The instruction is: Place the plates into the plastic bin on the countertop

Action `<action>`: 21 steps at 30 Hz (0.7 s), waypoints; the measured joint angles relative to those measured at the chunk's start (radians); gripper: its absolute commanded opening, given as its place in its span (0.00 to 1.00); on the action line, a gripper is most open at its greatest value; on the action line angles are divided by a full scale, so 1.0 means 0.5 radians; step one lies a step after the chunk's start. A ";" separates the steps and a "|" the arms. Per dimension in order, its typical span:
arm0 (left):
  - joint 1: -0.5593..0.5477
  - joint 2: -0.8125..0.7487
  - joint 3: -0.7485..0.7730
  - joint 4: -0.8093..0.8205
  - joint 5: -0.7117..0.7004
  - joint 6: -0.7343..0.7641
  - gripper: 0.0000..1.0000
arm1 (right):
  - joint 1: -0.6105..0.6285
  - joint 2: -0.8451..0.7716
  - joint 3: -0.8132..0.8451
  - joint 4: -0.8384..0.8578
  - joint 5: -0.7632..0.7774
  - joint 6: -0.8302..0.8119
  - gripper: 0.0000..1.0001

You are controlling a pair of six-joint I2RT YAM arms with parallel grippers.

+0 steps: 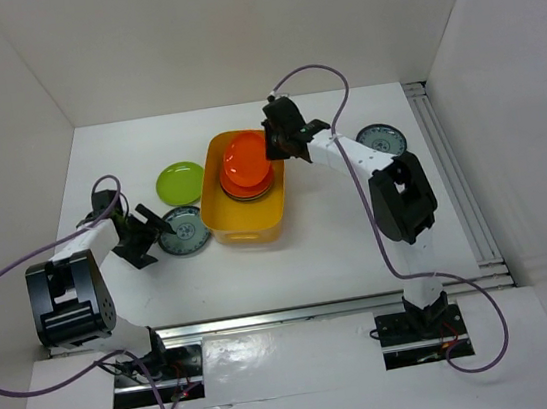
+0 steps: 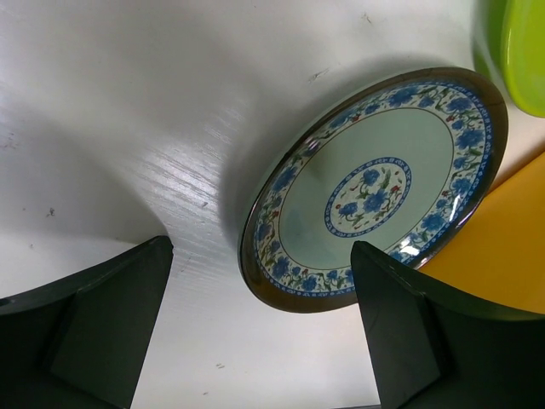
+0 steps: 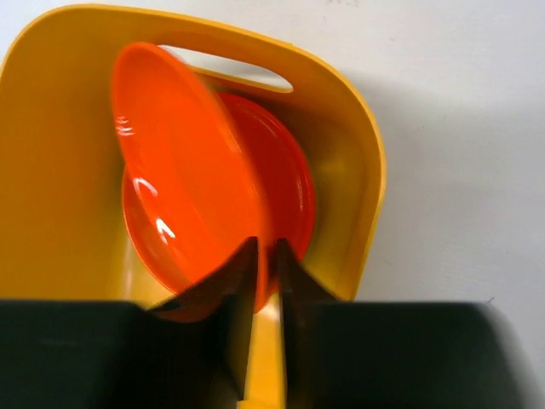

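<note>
The yellow-orange plastic bin (image 1: pixel 245 218) stands mid-table on the white countertop (image 1: pixel 331 257). Inside lies an orange plate (image 3: pixel 294 183) on other plates. My right gripper (image 3: pixel 266 256) is shut on the rim of a second orange plate (image 3: pixel 183 170) and holds it tilted over the bin (image 3: pixel 51 170). My left gripper (image 2: pixel 260 341) is open, close to a grey-blue patterned plate (image 2: pixel 375 187) that lies on the table left of the bin; it also shows in the top view (image 1: pixel 182 230). A lime green plate (image 1: pixel 180 182) lies beyond it. Another patterned plate (image 1: pixel 382 139) lies at the right.
White walls enclose the table on three sides. A metal rail (image 1: pixel 457 180) runs along the right edge and another along the near edge. A purple cable (image 1: pixel 20 268) loops beside the left arm.
</note>
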 measured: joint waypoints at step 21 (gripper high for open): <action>-0.089 0.031 -0.014 0.063 -0.018 -0.026 0.69 | 0.351 -0.344 0.189 0.142 -0.233 -0.085 1.00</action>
